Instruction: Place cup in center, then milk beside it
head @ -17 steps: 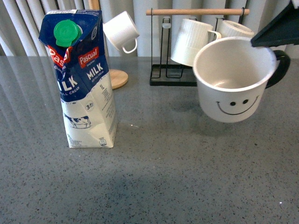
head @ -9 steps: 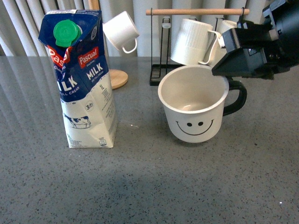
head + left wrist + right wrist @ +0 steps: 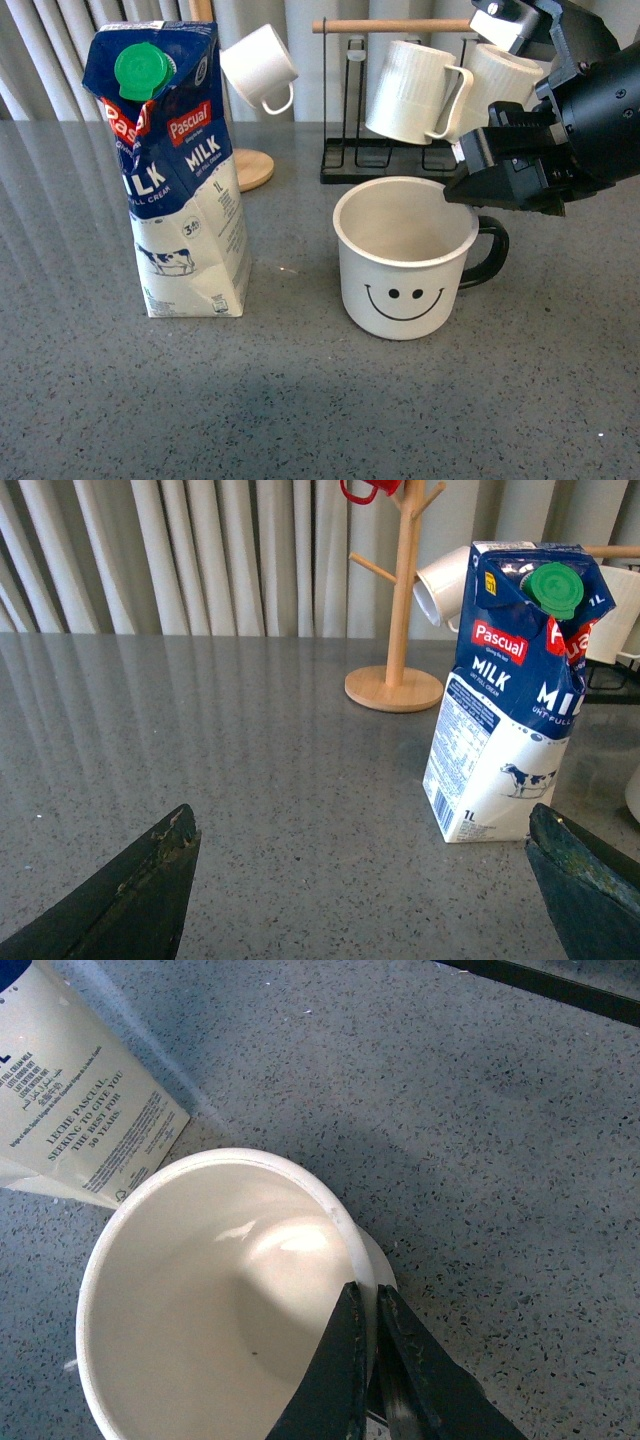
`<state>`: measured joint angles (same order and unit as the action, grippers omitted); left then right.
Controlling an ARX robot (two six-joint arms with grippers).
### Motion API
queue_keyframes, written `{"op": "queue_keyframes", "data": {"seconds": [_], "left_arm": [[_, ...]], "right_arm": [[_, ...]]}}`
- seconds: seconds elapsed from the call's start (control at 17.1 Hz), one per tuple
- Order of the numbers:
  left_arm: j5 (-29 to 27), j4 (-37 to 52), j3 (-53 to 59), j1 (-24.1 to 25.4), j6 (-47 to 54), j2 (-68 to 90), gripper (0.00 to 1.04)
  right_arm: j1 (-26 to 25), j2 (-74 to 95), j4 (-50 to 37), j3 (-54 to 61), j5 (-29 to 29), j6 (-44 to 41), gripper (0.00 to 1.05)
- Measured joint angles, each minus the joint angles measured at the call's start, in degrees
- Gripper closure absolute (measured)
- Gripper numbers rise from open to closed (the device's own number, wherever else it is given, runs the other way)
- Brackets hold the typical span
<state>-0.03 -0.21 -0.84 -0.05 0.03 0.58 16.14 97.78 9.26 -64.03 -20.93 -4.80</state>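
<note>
While right claw (image 3: 366, 1305) pinches the smiley mug (image 3: 400, 265) rim, seat its base flat at table (image 3: 300, 410) centre before release. Empty left claw (image 3: 360, 815) gapes.

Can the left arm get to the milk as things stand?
Probably yes. The left gripper is open, the milk stands upright ahead of it, and only bare table lies between. The cup and the right gripper sit on the milk's other side.

I see my right arm (image 3: 600, 100) as a glossy black rounded housing with a boxy black wrist block and a small white part (image 3: 497, 22) on top. The left gripper (image 3: 360, 815) has dark wedge-shaped fingers (image 3: 130, 900), edges scuffed.
</note>
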Motion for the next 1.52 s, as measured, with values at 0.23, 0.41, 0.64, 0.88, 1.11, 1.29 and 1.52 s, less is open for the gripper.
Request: {"op": "queue_keyframes", "data": {"seconds": [0.23, 0.41, 0.64, 0.88, 1.11, 1.29, 1.52], "left_arm": [[0.0, 0.0, 0.0, 0.0, 0.0, 0.0, 0.07], [0.0, 0.0, 0.0, 0.0, 0.0, 0.0, 0.07], [0.0, 0.0, 0.0, 0.0, 0.0, 0.0, 0.07], [0.0, 0.0, 0.0, 0.0, 0.0, 0.0, 0.07], [0.0, 0.0, 0.0, 0.0, 0.0, 0.0, 0.07], [0.0, 0.0, 0.0, 0.0, 0.0, 0.0, 0.07], [0.0, 0.0, 0.0, 0.0, 0.0, 0.0, 0.07]], "right_arm": [[0.0, 0.1, 0.4, 0.0, 0.9, -2.5, 0.95], [0.0, 0.3, -0.4, 0.0, 1.0, -3.3, 0.58], [-1.3, -4.3, -8.1, 1.7, 0.4, 0.1, 0.12], [-6.0, -24.6, -22.4, 16.6, 5.0, 8.3, 0.07], [-8.8, -50.7, -27.3, 34.2, 21.9, 9.4, 0.07], [-14.8, -66.9, -18.7, 46.2, 22.1, 6.1, 0.38], [-16.2, -77.7, -18.4, 51.7, 20.9, 5.6, 0.74]]}}
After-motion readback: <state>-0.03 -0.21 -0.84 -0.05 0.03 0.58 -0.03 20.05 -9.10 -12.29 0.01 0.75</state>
